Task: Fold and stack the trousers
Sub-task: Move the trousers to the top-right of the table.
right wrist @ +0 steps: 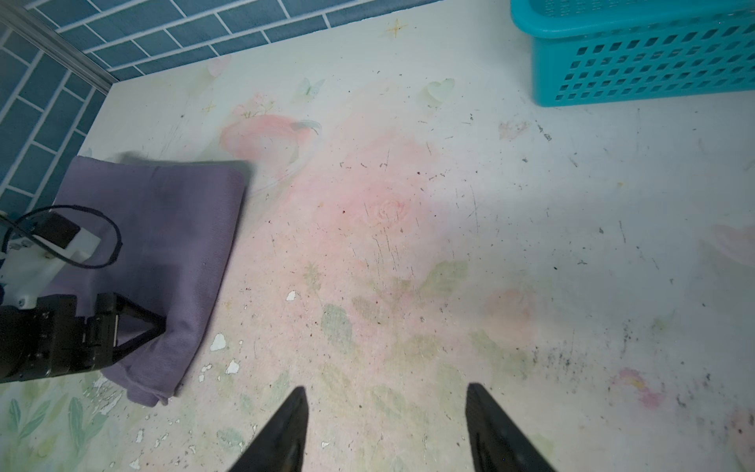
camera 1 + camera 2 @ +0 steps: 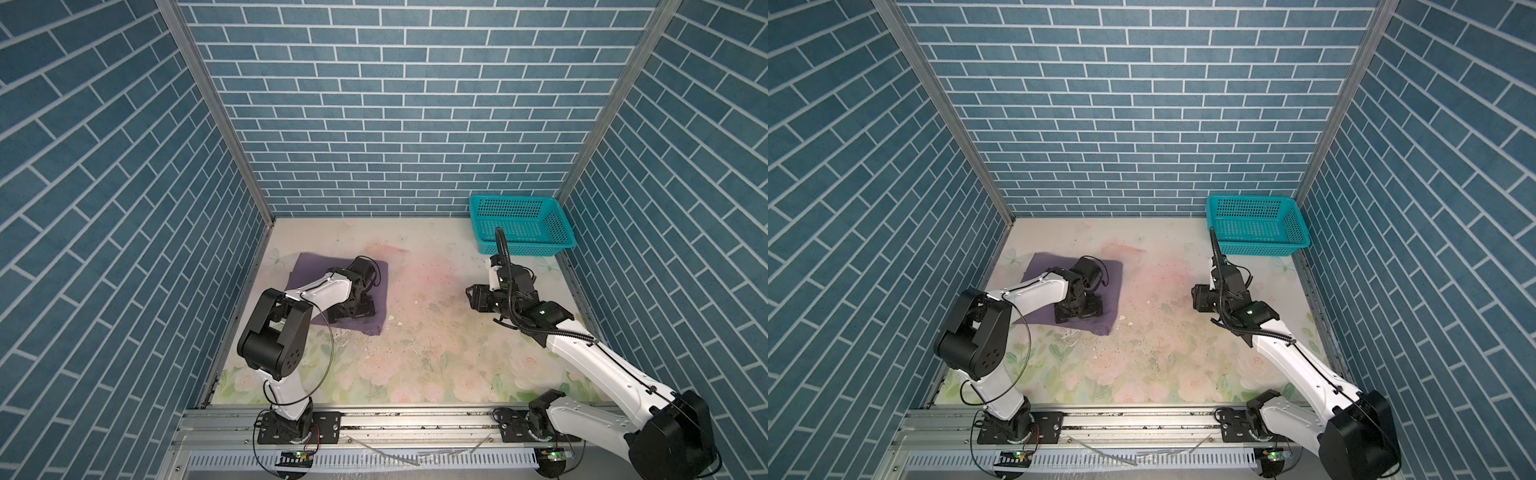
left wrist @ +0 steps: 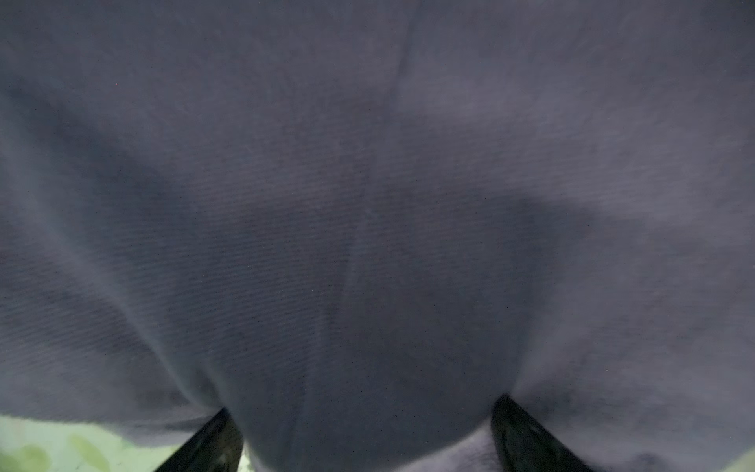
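Observation:
The trousers lie folded into a flat mauve rectangle at the left rear of the table. My left gripper rests on their front half, open. In the left wrist view the cloth fills the frame and bulges up between the spread fingers of the left gripper. My right gripper hovers over bare table at the right, open, with nothing between its fingers. The right wrist view shows the right gripper pointing at bare table, with the trousers off to the left.
A teal perforated basket stands at the back right corner, with nothing showing inside. The floral table surface is scuffed, with small white flakes near the trousers' front corner. Brick-patterned walls close in three sides.

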You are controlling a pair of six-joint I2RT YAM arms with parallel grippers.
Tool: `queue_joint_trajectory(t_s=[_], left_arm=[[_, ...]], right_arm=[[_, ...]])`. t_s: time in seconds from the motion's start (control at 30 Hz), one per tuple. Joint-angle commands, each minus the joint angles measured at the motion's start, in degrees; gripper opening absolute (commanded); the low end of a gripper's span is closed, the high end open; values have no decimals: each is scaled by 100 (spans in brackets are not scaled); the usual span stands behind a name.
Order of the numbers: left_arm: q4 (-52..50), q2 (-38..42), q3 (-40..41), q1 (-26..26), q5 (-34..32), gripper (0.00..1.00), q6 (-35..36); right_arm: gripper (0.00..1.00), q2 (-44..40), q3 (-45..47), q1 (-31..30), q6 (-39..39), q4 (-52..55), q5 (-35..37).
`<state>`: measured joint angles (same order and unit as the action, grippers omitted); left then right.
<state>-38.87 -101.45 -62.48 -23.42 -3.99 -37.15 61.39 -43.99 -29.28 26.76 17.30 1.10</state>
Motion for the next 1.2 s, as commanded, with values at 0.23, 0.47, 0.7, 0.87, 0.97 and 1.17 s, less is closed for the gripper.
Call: queue_joint_trajectory(t_s=[0.23,0.47,0.7,0.87,0.97,1.17], left_arm=[[232,-1191,-1125,1343,494,94,635],[310,-1885,-1926,1838,671,93,749],[292,-2465,-2751,2081,844,93,728],[87,-2834,-3437,2095,995,93,671],[47,-2690,-3461,2092,1005,93,651],[194,-1746,-2772,2087,917,94,646]], right_arm=[[62,24,86,36,211,148,397],[62,678,-339,54,197,161,382],[60,1451,-792,105,139,133,221],[58,1877,-1196,122,9,211,83],[58,1883,-1250,124,6,198,58],[59,1480,-1015,124,31,50,98]])
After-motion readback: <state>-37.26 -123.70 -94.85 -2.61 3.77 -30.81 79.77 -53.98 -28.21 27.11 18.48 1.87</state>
